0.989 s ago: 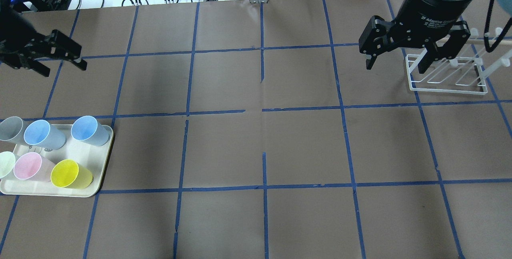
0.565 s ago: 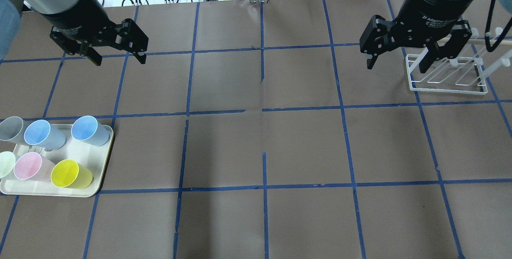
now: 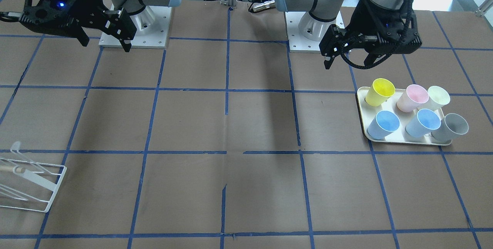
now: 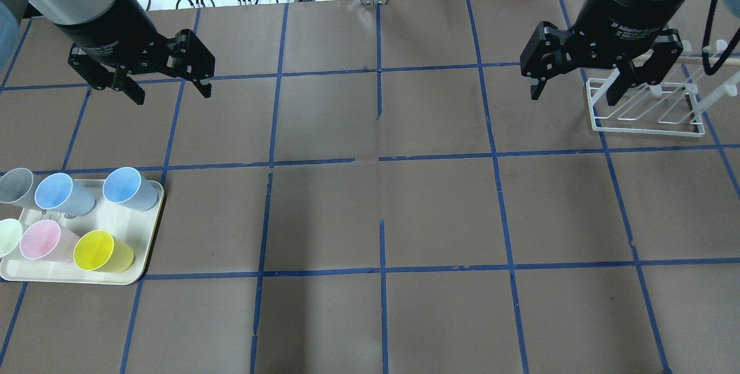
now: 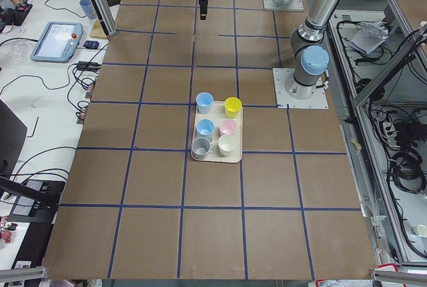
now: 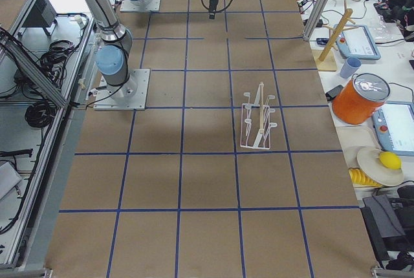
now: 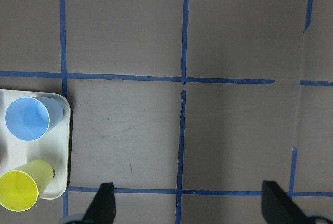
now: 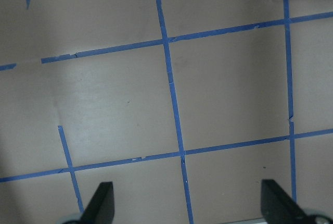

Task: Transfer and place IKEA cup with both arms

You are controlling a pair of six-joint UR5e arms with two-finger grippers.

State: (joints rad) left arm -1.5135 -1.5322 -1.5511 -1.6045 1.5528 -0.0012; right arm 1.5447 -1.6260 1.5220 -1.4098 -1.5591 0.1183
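The yellow IKEA cup (image 4: 103, 251) stands upright at the near right corner of a cream tray (image 4: 151, 229) on the table's left side. It also shows in the left wrist view (image 7: 21, 191) and the front-facing view (image 3: 379, 91). My left gripper (image 4: 172, 95) is open and empty, high above the table, behind the tray and well apart from the cup. My right gripper (image 4: 572, 98) is open and empty, high over the back right, just left of the white rack. Both wrist views show wide-spread fingers with nothing between them.
Two blue cups (image 4: 128, 188), a grey, a pink (image 4: 45, 240) and a pale green cup share the tray. A white wire rack (image 4: 647, 109) stands at the back right. Cables and an orange container lie beyond the table's far edge.
My left arm has swung in from the far left edge to over the back left squares, its gripper now pointing down. The right arm has barely moved. The cups are unmoved.
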